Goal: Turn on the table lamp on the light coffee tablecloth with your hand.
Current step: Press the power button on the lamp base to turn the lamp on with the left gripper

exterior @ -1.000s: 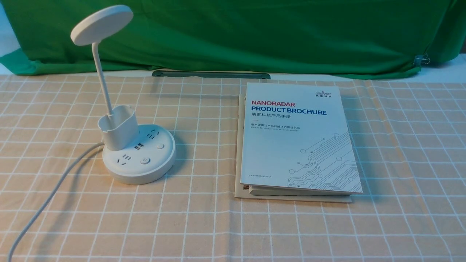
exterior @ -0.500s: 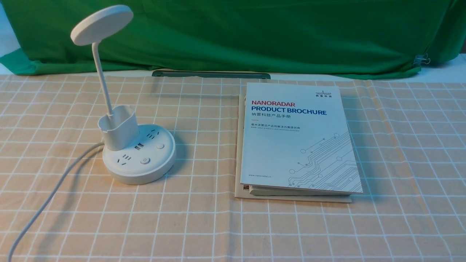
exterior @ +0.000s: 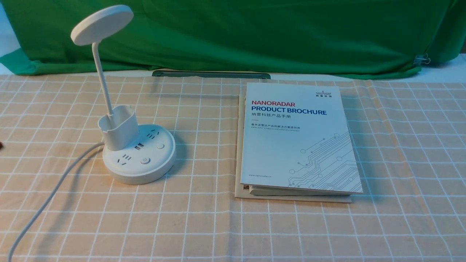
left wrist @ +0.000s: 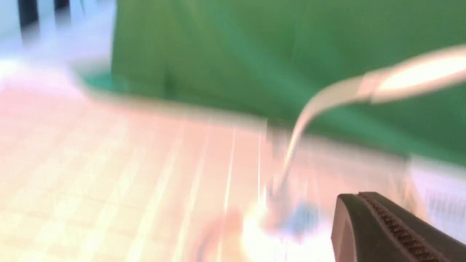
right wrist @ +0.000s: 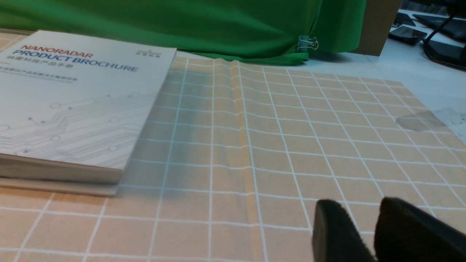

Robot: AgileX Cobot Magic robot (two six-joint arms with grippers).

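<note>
The white table lamp (exterior: 140, 160) stands at the left on the light coffee tablecloth (exterior: 204, 225). Its disc head (exterior: 102, 24) is up on the thin neck, and the pen cup and two round buttons (exterior: 145, 160) are on the base. No glow shows from the head. In the blurred left wrist view the lamp (left wrist: 418, 78) is ahead of my left gripper (left wrist: 358, 194), whose fingers are pressed together and empty. A dark tip (exterior: 1, 146) shows at the front view's left edge. My right gripper (right wrist: 358, 207) hangs low over the cloth to the right of the brochure, partly open and empty.
A white product brochure (exterior: 296, 138) lies right of centre on a beige booklet; it also shows in the right wrist view (right wrist: 72, 102). The lamp's white cord (exterior: 47, 196) runs to the front left. A green backdrop cloth (exterior: 255, 32) hangs behind.
A small dark tip has appeared at the left edge of the front view. The lamp and the brochure have not moved.
</note>
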